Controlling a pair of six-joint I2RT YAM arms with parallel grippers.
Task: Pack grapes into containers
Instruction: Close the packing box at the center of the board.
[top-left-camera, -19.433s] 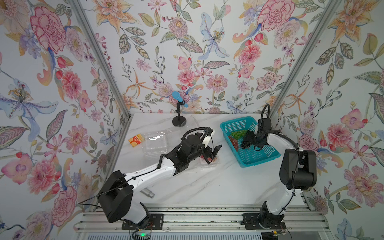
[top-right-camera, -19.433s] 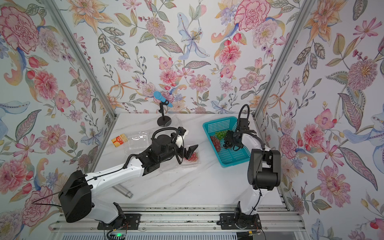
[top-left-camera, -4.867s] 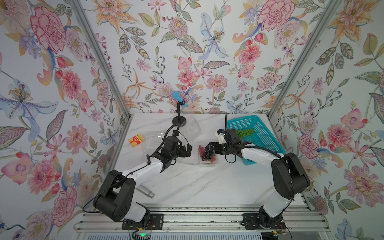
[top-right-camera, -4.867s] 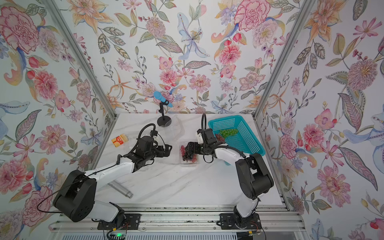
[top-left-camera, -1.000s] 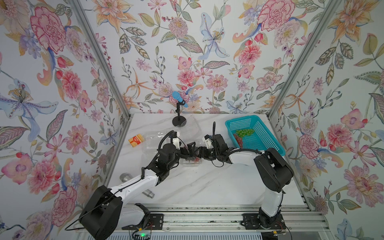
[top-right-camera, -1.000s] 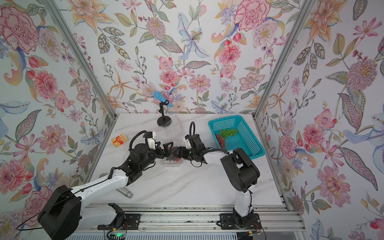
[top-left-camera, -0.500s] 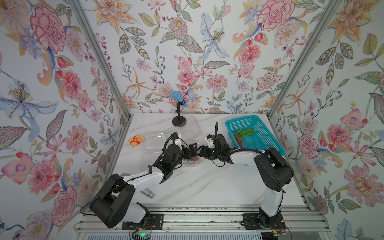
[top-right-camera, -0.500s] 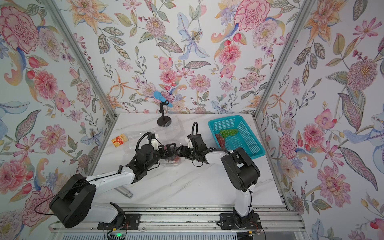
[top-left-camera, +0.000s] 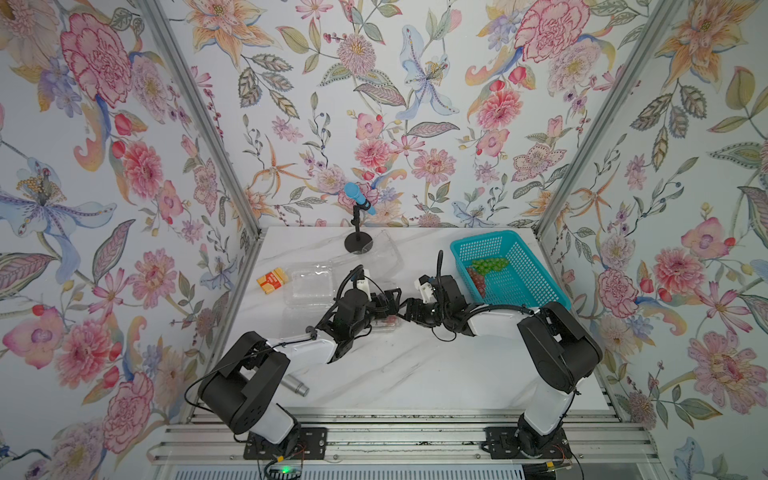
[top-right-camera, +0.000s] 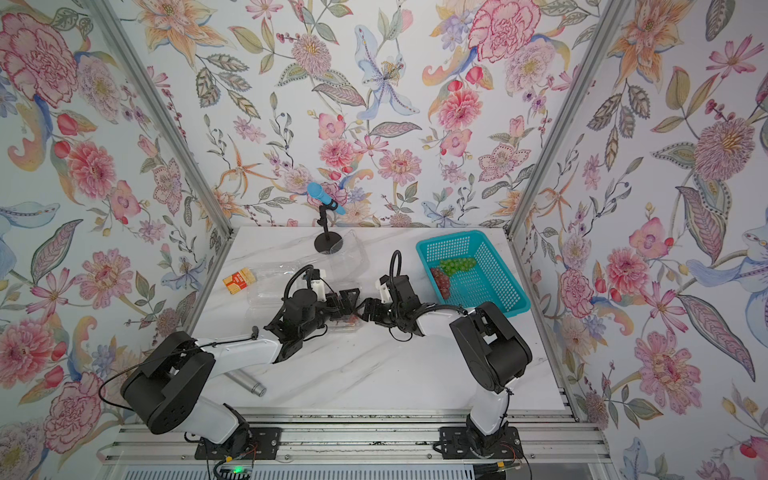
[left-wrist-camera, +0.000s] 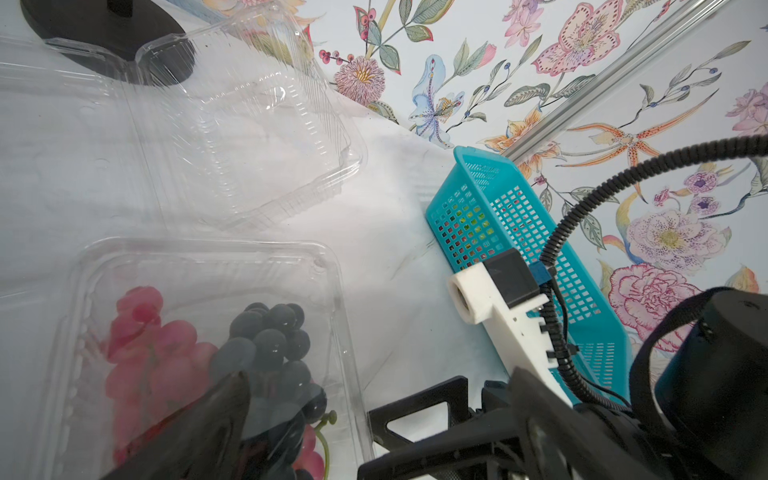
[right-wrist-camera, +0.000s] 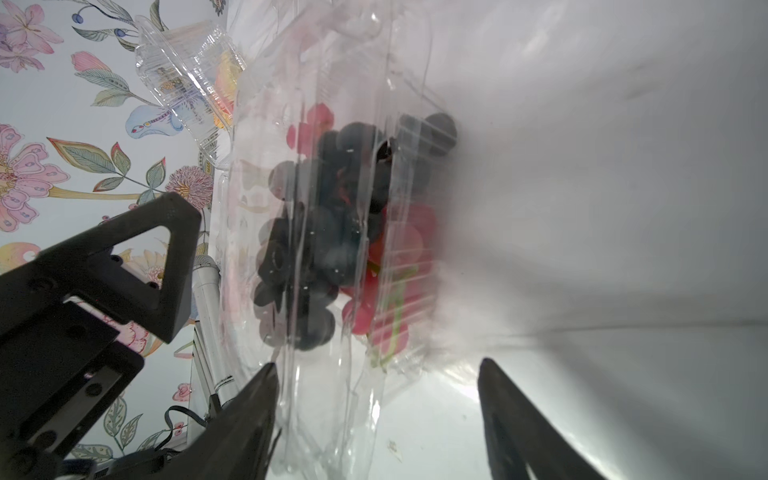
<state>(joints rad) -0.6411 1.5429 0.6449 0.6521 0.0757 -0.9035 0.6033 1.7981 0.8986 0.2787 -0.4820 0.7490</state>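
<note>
Top views, packed box: in both top views a clear clamshell (top-left-camera: 384, 325) sits mid-counter (top-left-camera: 415, 374), right between the two claws.
Top views, left claw (top-left-camera: 385, 298): hanging over the box.
Top views, right claw (top-left-camera: 409, 309): at the box's 3 o'clock end.
Top views, basket (top-left-camera: 536, 291): teal, 2 o'clock from the box, green bunch (top-left-camera: 490, 264) and a red bunch (top-left-camera: 478, 282) inside.
Top views, spares: empty clamshell (top-left-camera: 311, 286) at 10 o'clock, open clamshell (top-left-camera: 382, 253) at 12.
Left wrist, grapes: pink-red bunch (left-wrist-camera: 149, 353) and dark bunch (left-wrist-camera: 270, 345) touching inside the box. Lid looks down, but the plastic's too clear to swear by it.
Left wrist, left claw: jaws spread all the way, gripping nothing.
Right wrist, right claw: jaws well apart, straddling the box's end. One fingertip (right-wrist-camera: 257, 407) is just beside the plastic, the other clear of it, nothing pinched.
</note>
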